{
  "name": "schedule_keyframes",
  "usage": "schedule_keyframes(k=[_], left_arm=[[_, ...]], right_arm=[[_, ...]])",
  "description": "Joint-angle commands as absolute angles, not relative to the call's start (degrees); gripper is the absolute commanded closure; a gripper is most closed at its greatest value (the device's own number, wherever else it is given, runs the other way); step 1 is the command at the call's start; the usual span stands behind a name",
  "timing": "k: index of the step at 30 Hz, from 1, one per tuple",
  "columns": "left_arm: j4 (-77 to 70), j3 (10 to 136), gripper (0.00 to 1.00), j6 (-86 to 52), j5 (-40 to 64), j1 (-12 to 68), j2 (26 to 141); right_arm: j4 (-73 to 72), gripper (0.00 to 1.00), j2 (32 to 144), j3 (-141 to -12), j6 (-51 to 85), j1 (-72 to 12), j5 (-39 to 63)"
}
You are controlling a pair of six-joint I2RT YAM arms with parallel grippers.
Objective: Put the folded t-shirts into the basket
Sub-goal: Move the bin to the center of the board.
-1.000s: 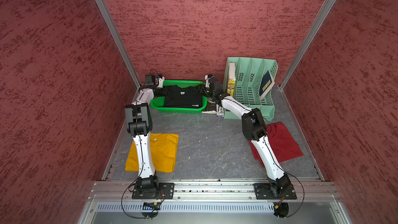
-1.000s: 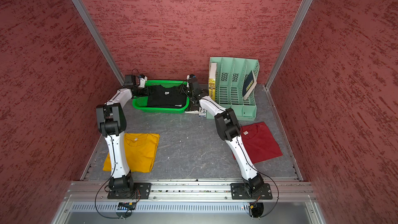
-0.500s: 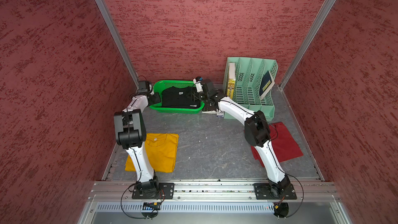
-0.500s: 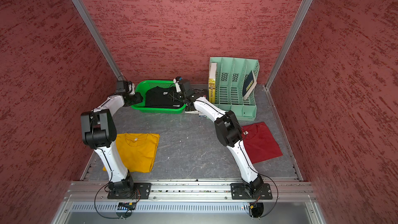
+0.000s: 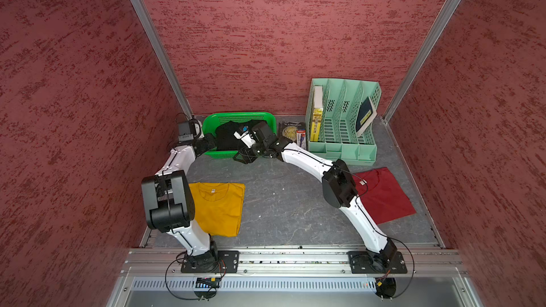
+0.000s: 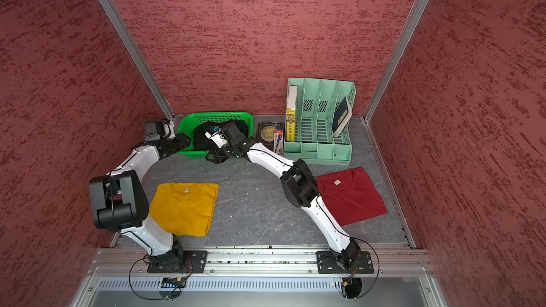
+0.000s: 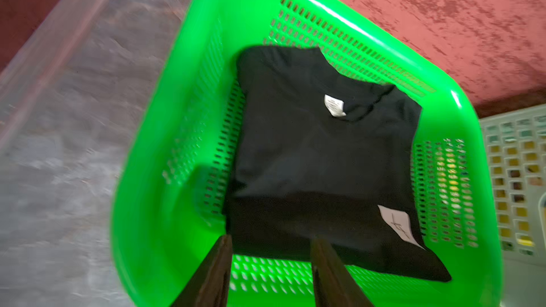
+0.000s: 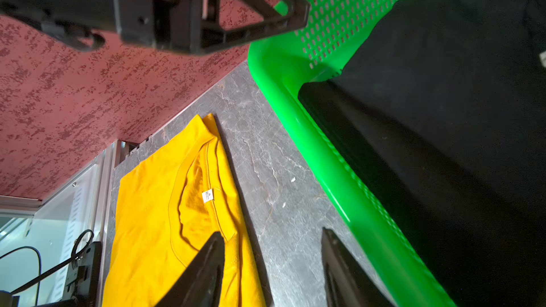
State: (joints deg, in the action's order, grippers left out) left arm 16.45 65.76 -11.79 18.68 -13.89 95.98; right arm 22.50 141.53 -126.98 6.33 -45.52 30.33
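Claws on both arms are hanging at the basket, which is sitting in the back left corner of the tabletop with its long axis running along the back wall. The black t-shirt is lying flat inside it, its collar pointing toward the back wall and a white patch showing at one corner of the near fold.

The left claw is hanging over the basket's left end, fingers spread and gripping nothing, aimed along the basket across the shirt. The right claw is hanging just outside the basket's front rim, also spread and empty.

The mustard yellow t-shirt is lying flat at the front left, well apart from the basket, collar facing the back wall. The dark red t-shirt is lying at the front right, collar likewise facing back, its edges skewed against the tabletop's edge and partly hidden by the right arm.
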Motion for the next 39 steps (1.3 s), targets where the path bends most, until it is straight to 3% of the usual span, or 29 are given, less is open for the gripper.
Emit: schedule_keyframes(k=[1, 10, 22, 28, 31, 32, 34, 39], left_arm=[[14.1, 60.2, 0.56, -14.7, 24.4, -13.2, 96.0], [19.1, 54.6, 0.56, -14.7, 20.6, -10.0, 88.2], [19.8, 53.5, 0.56, -14.4, 19.1, 3.4, 84.7], [21.5, 54.3, 0.55, -14.6, 19.0, 6.5, 81.9], [23.0, 54.2, 0.47, -17.8, 12.4, 6.6, 76.2], [23.9, 54.4, 0.37, -19.5, 8.6, 6.6, 74.3], [25.7, 54.8, 0.03, -21.7, 3.7, 6.4, 71.6], [30.3, 56.1, 0.0, -22.5, 0.0, 5.8, 65.9]], right_arm=[[22.4, 0.45, 136.0, -121.6, 6.6, -45.3, 29.0], [20.9, 0.45, 123.8, -108.1, 11.5, -45.2, 29.1], [17.0, 0.45, 108.2, -87.6, 18.3, -45.4, 23.9], [10.0, 0.45, 104.1, -76.0, 22.0, -50.3, 21.5], [1.4, 0.46, 105.0, -71.2, 29.0, -56.1, 17.4], [-0.3, 0.45, 105.9, -70.4, 32.1, -58.4, 14.8], [-1.0, 0.45, 108.8, -71.1, 38.2, -62.4, 11.3], [4.9, 0.42, 115.5, -75.5, 46.5, -70.9, 2.8]])
